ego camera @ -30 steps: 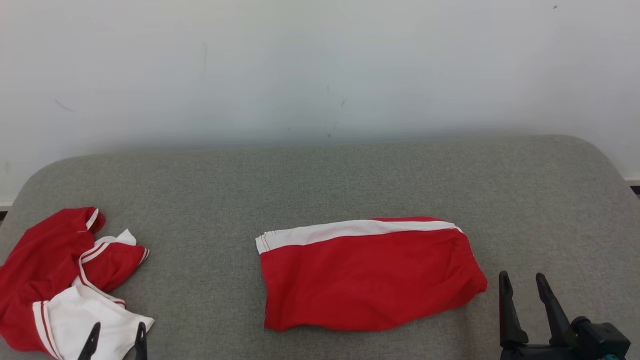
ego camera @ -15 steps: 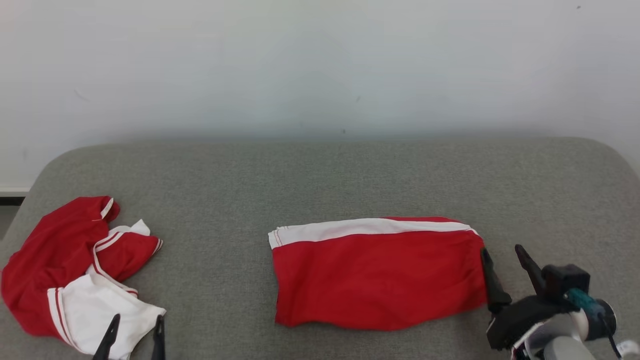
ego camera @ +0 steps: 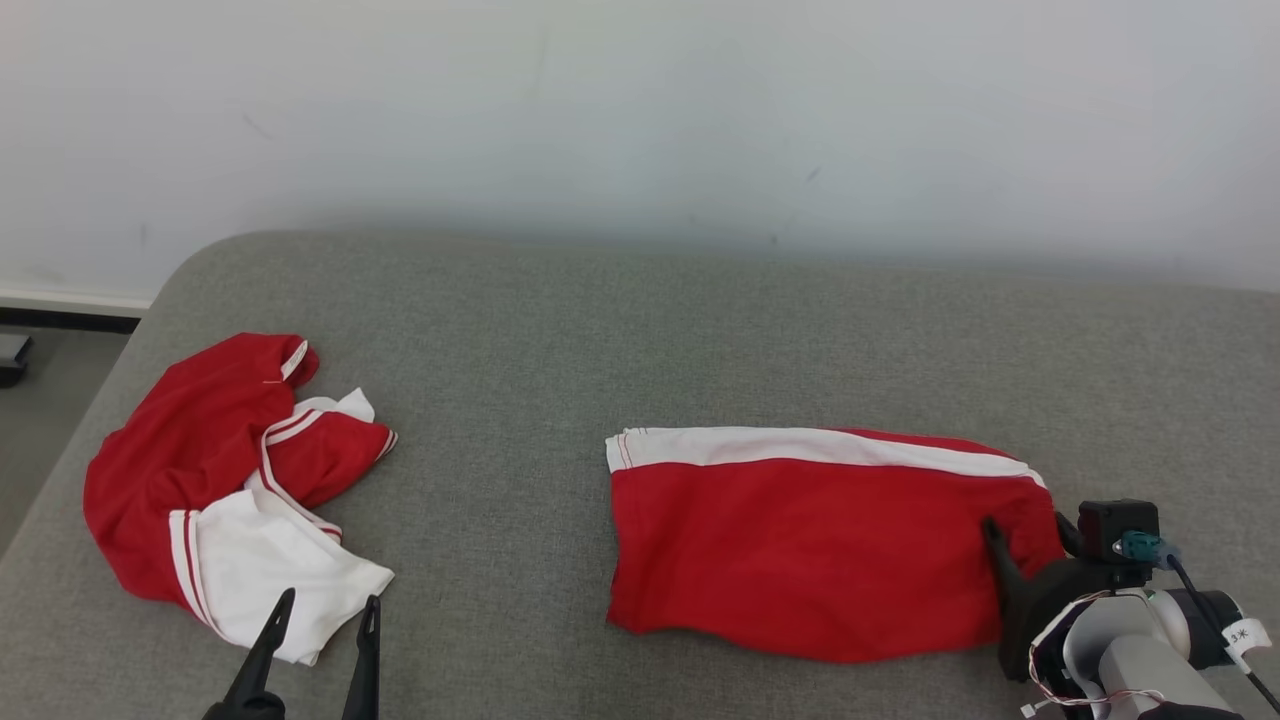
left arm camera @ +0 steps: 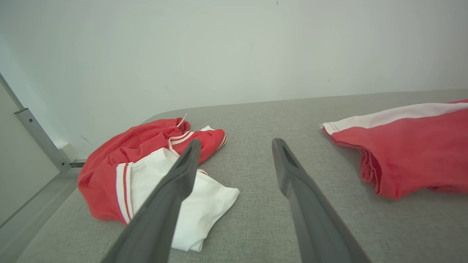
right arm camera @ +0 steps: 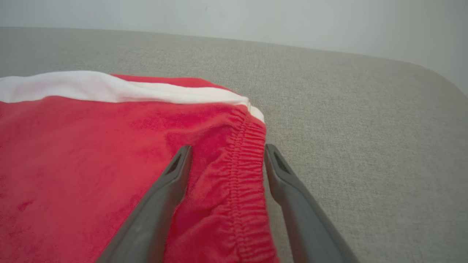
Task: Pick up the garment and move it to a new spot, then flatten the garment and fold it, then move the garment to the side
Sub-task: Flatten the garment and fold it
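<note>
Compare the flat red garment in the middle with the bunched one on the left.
The middle garment lies folded flat in a neat rectangle; the left garment is crumpled in a heap. The middle garment shows one white band; the left garment shows a broad white panel. The open right pincer straddles the middle garment's elastic edge; the left garment is ungripped. Both are red and white.

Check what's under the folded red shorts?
The folded red shorts lie on the grey cushion; anything beneath them is covered. Open right gripper straddles their waistband.
</note>
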